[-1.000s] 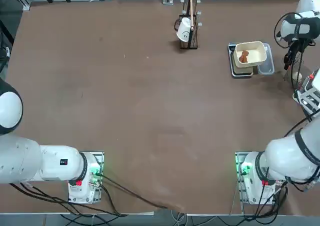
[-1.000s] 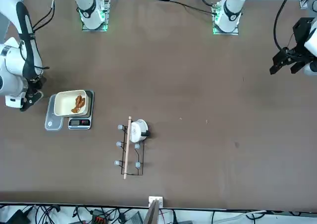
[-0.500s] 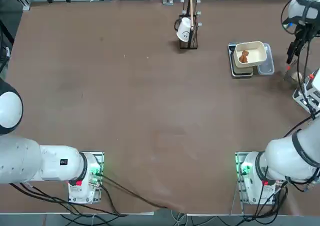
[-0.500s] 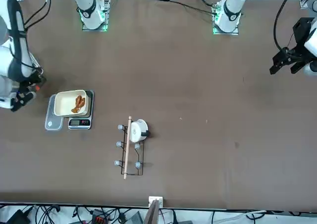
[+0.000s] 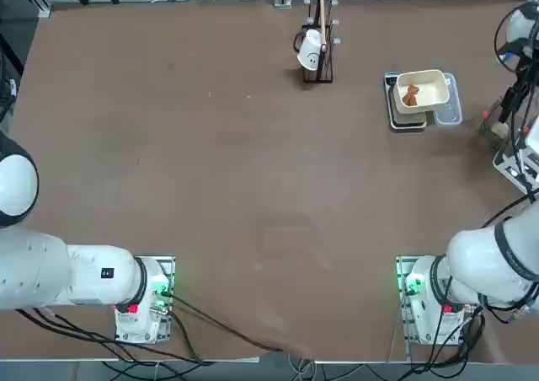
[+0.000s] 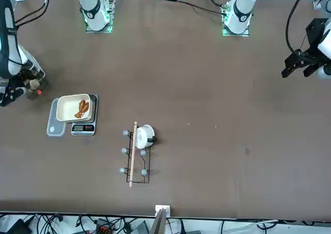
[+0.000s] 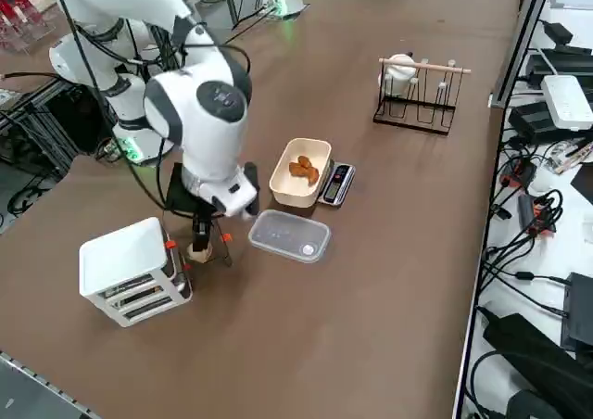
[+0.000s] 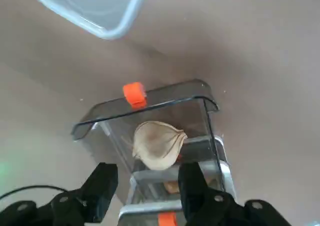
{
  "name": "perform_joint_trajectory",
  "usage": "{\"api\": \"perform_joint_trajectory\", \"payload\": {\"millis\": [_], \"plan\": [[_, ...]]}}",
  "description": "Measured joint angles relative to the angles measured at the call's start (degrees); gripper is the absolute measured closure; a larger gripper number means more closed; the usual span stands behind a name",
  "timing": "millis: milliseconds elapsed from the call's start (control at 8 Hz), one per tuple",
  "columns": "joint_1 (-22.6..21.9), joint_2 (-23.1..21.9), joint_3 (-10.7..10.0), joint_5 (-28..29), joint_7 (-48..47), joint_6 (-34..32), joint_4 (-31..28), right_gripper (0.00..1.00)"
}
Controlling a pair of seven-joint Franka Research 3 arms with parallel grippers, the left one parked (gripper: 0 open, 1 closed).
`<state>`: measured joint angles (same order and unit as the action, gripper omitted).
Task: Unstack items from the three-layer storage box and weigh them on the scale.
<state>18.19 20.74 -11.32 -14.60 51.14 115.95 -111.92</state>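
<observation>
The three-layer storage box (image 7: 130,269) is a white rack at the table's right edge, also in the top view (image 5: 524,160). Its top grey drawer (image 8: 197,113), with an orange tab, stands pulled out. A pale cream roundish item (image 8: 159,145) lies in that drawer (image 7: 197,250). My right gripper (image 8: 150,183) hangs just over it, open, one finger (image 8: 104,183) on each side of the item. In the side view the gripper (image 7: 200,236) is beside the box. A brown lumpy item (image 5: 410,95) lies in the cream tub (image 5: 429,82) on the scale (image 7: 336,184).
A clear plastic tray (image 7: 289,236) lies between the tub and the storage box. A dark narrow stand (image 5: 319,35) with a white cup stands at the far edge. The parked left arm (image 6: 310,53) hangs over the other end of the table.
My right arm has swung from beside the tub out to the storage box and come up over the pulled-out drawer. The fingers now stand apart around the pale item.
</observation>
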Motion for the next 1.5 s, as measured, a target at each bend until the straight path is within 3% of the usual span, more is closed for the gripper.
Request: {"api": "perform_joint_trajectory", "payload": {"millis": [625, 1000, 1500], "plan": [[2.84, 0.15, -0.01, 0.00, 0.00, 9.32, -4.76, 0.24], [3.67, 0.77, 0.03, 0.00, -0.06, 11.12, -5.96, 0.27], [3.31, 0.16, 0.38, 0.06, -0.14, 9.56, -5.54, 0.53]]}}
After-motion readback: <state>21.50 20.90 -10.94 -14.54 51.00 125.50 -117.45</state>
